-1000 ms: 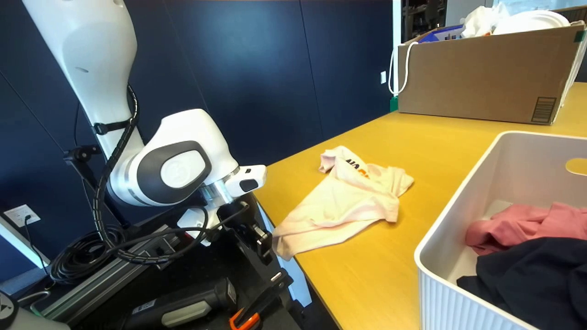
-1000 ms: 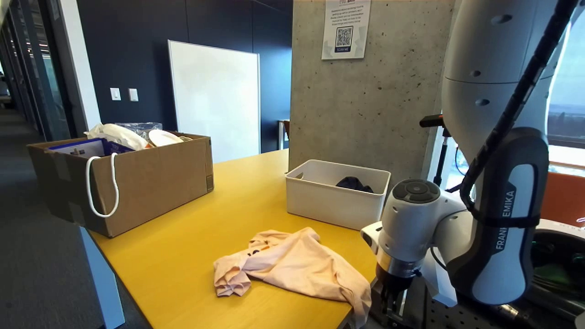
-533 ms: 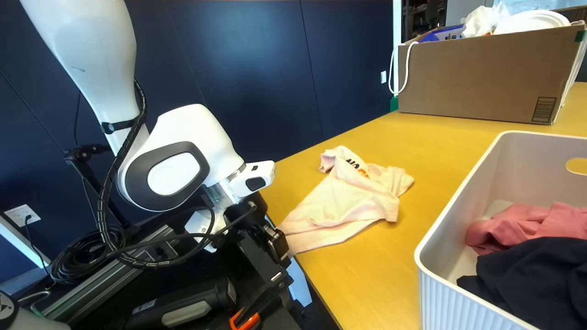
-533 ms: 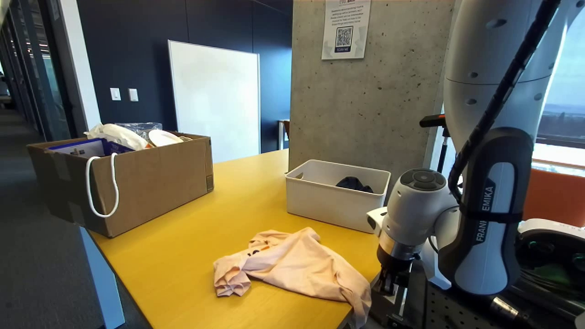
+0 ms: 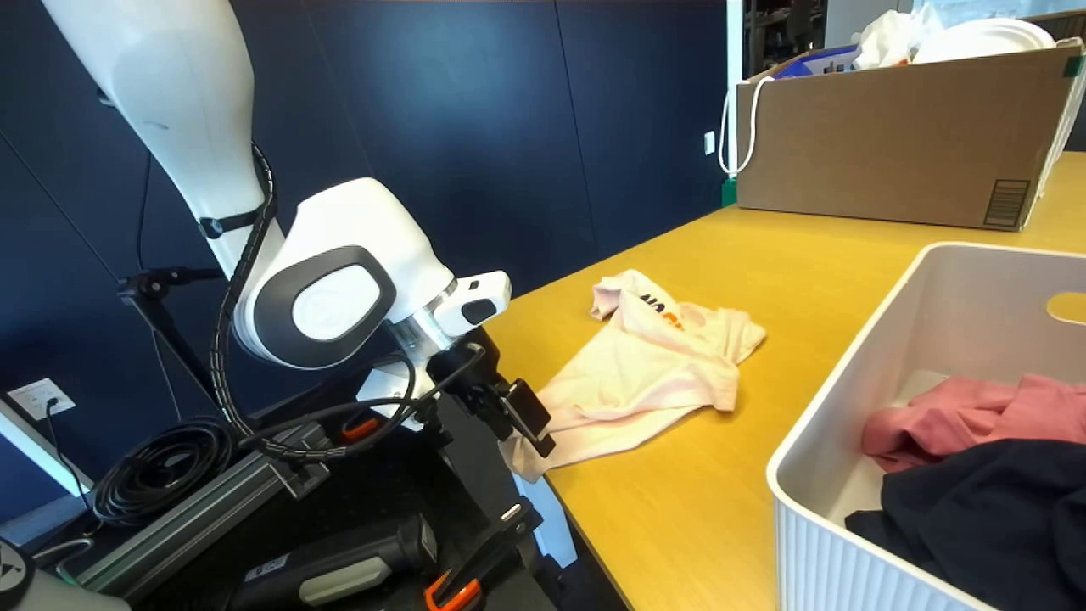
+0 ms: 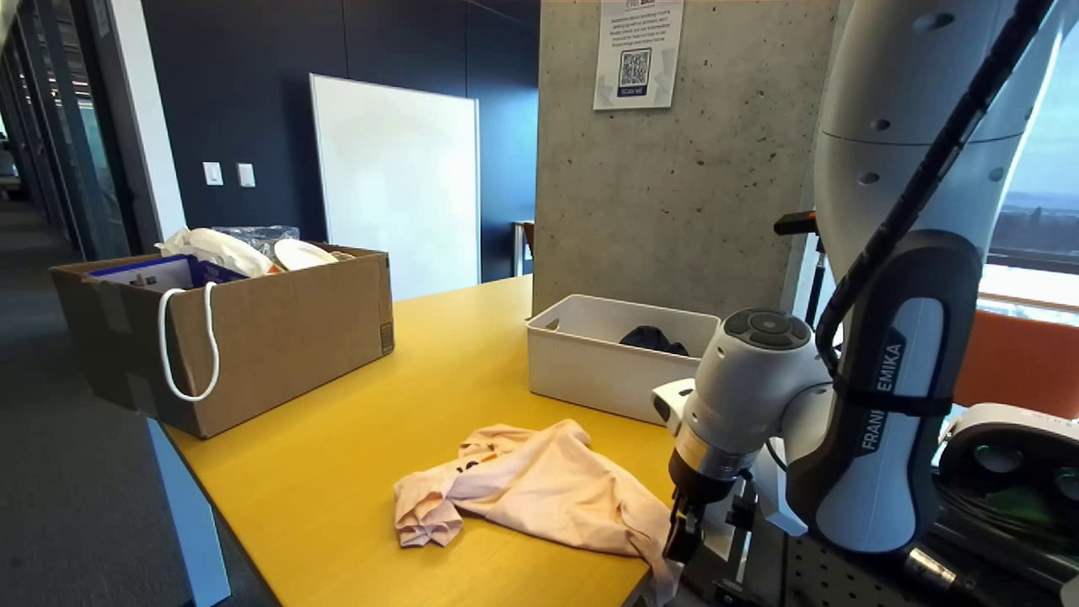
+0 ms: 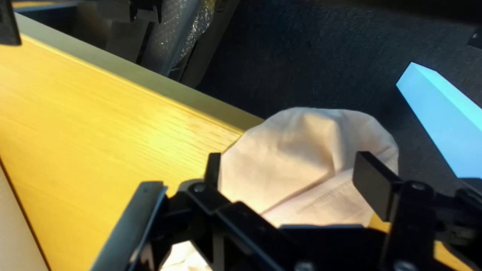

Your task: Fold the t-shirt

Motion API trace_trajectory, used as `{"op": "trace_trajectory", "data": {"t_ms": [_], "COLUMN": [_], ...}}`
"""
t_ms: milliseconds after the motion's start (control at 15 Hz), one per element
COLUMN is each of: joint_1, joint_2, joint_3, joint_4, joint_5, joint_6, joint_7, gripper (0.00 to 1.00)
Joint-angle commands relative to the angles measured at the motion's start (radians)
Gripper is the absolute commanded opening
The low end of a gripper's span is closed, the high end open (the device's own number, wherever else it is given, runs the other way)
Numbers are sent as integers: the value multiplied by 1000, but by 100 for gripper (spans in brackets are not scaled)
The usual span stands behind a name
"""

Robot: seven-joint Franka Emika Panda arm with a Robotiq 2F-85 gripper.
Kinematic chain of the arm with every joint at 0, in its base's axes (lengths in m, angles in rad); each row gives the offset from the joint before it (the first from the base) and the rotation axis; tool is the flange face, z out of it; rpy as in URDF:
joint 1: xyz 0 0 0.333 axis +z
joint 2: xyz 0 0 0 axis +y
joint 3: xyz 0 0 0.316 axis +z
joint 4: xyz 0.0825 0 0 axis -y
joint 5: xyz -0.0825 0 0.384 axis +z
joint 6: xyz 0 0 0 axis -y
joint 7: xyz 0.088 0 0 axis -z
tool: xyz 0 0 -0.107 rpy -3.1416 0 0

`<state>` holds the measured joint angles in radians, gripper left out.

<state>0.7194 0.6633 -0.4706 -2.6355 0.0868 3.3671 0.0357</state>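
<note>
The wrist view is showing the fingers (image 7: pixel 372 184) spread wide, with pale cloth of the t-shirt (image 7: pixel 271 169) appearing in the gap between them; whether either one is touching the fabric, I cannot tell. The t-shirt is resting crumpled on the yellow table (image 7: pixel 105 120), and one end is drooping over the edge, just beside the fingers. In both exterior views the rest of it is sprawling across the table in loose folds, its black and orange lettering peeking out at the end farther from the fingers. A white bin (image 6: pixel 607 379) is standing near the t-shirt, close to a concrete pillar (image 6: pixel 657 185); in an exterior view a pink garment (image 5: pixel 950 416) and a dark navy garment (image 5: pixel 976 518) are lying inside it. On the same table, well apart from the t-shirt, a cardboard box (image 5: pixel 882 144) is sitting, filled to above its rim.
</note>
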Motion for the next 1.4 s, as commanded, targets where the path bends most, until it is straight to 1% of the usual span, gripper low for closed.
{"op": "trace_trajectory", "data": {"t_ms": [0, 67, 133, 600, 1000, 1067, 1133, 1200, 1333], "joint_1": [-4, 11, 6, -51, -83, -87, -93, -95, -101], "joint_2": [-24, -21, -18, 16, 39, 43, 45, 46, 50], "joint_3": [39, 40, 50, 115, 136, 136, 136, 134, 130], "joint_4": [9, 18, 31, 53, 47, 48, 48, 47, 46], "joint_5": [25, 30, 28, 13, 12, 13, 12, 13, 15], "joint_6": [11, 5, -3, 18, 31, 31, 33, 32, 38], "joint_7": [-48, -49, -51, -56, -60, -60, -62, -63, -66], "gripper": [100, 100, 100, 100, 100, 92, 74, 68, 51]}}
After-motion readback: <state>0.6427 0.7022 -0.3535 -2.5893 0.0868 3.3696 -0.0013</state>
